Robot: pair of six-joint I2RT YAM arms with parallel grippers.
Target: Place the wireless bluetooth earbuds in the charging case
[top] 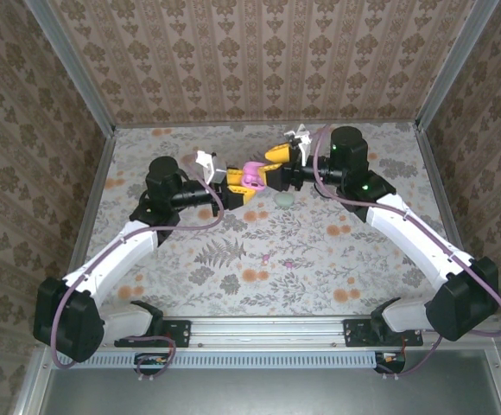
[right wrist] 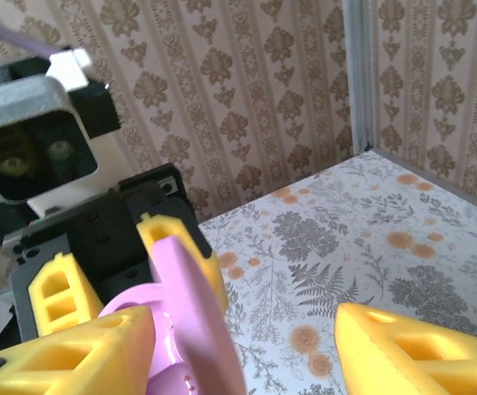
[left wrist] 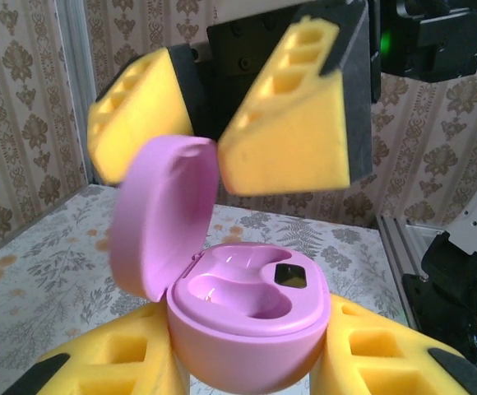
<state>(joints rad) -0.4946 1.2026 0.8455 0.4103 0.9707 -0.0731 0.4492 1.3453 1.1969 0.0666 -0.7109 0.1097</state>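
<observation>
Pink egg-shaped plastic charging case [left wrist: 251, 317]: mid-frame in the left wrist view, held up off the table. Its lid [left wrist: 163, 216] is hinged up on the left side. Both wells look empty, with just a small dark square [left wrist: 290, 276] inside. In the top view the case is upper centre, between the two grippers.

Tiny pinkish earbuds [top: 269, 257]: two pink specks at lower centre of the top view, on the floral-print table [top: 190, 285], well apart from the case. They're too small to tell how they lie. A pale green egg-shaped case [top: 283, 201] rests on the table just below the grippers.

Left gripper [left wrist: 251, 362] is clenched on the case body, with its yellow foam fingers [left wrist: 115, 362] either side at the bottom of the frame. Right gripper [left wrist: 210, 132] is released. Its yellow fingers stand apart above the case, flanking the raised lid and not pinching it as far as you can see.

Step, by my read: the case is open and presented, and no bud is loaded yet. Next, take the right arm off the lid, go down to a bud and pinch it. It's a tiny target for wide pads, so line up carefully. Hold the left grip steady with the case mouth up, or the lid may drop shut.
</observation>
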